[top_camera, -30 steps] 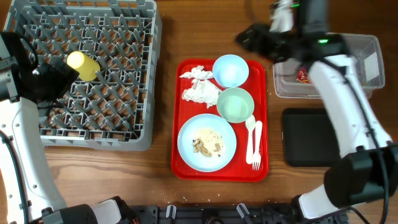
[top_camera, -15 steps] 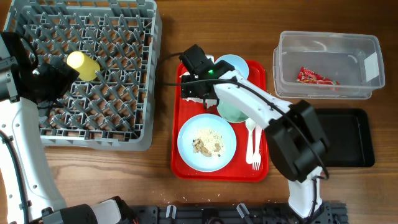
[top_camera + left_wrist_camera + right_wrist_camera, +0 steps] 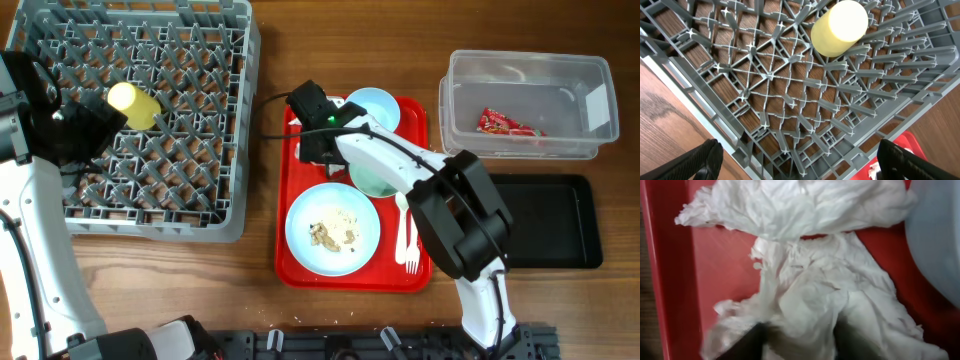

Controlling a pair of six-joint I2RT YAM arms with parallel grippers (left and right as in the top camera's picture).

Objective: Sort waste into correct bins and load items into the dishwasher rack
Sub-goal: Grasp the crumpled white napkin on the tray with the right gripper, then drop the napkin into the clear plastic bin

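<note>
Crumpled white napkins (image 3: 805,275) lie on the red serving tray (image 3: 292,270). My right gripper (image 3: 316,148) is down on them, and in the right wrist view its fingers (image 3: 800,337) pinch a bunch of napkin between them. The overhead view hides most of the napkins under the arm. The red-and-white wrapper (image 3: 500,123) lies in the clear tub (image 3: 447,100). Beige scraps (image 3: 333,228) sit on the blue plate (image 3: 300,240). The yellow cup (image 3: 133,105) lies in the grey rack (image 3: 200,205). My left gripper (image 3: 85,130) hangs open and empty over the rack (image 3: 770,75), with the cup (image 3: 840,27) ahead of it.
The blue bowl (image 3: 375,108), the green bowl (image 3: 382,172) and the white fork and spoon (image 3: 408,232) sit on the red tray. The blue bowl's rim (image 3: 940,240) is right beside the napkins. The black tray (image 3: 550,222) lies below the clear tub.
My right arm swung from the clear tub across to the napkins on the red tray and lowered onto them. The wrapper now lies in the tub. The left arm has not moved.
</note>
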